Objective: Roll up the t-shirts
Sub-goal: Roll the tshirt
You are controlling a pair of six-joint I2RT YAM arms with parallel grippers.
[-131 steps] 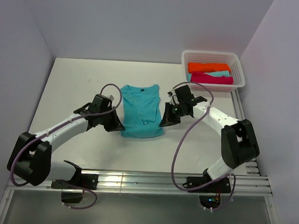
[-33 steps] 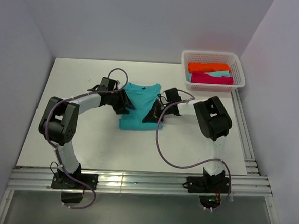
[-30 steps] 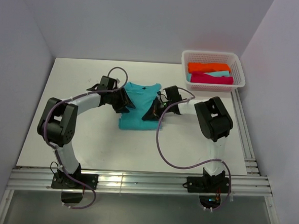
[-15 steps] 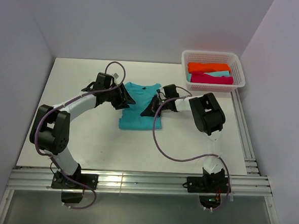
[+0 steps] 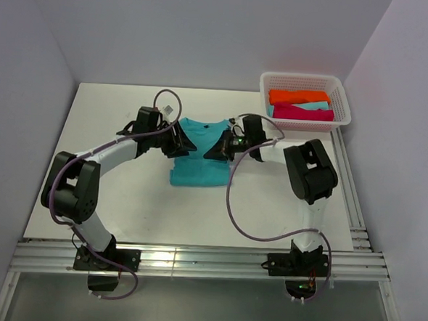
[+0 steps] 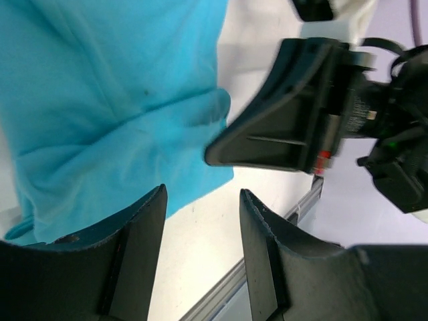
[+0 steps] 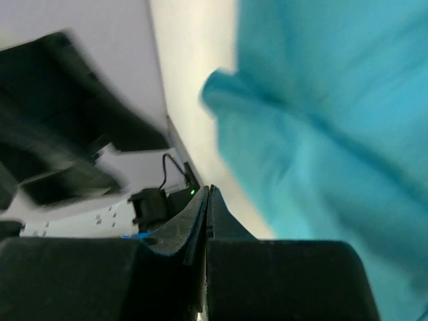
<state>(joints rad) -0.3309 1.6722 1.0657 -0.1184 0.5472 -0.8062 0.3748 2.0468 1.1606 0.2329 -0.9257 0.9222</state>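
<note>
A turquoise t-shirt (image 5: 199, 163) lies folded lengthwise at mid-table, collar toward the back wall. My left gripper (image 5: 186, 148) hovers over its left side, open, with nothing between the fingers (image 6: 144, 227); below it I see turquoise cloth (image 6: 114, 100) and bare table. My right gripper (image 5: 210, 154) sits over the shirt's right side, jaws pressed together (image 7: 208, 190) and empty; the cloth (image 7: 334, 134) fills that view's right half. The two grippers face each other a short gap apart. Orange (image 5: 298, 96), pale turquoise (image 5: 313, 106) and magenta (image 5: 304, 114) t-shirts lie in the basket.
The white lattice basket (image 5: 303, 79) stands at the back right corner. Walls close in the white table (image 5: 103, 190) on the left, back and right. Metal rails (image 5: 193, 261) run along the near edge by the arm bases. Purple cables loop off both arms.
Both grippers have slid along the shirt toward its collar end, keeping close to each other. The left arm's elbow has swung inward. The shirt's lower end has been folded further up toward the collar.
</note>
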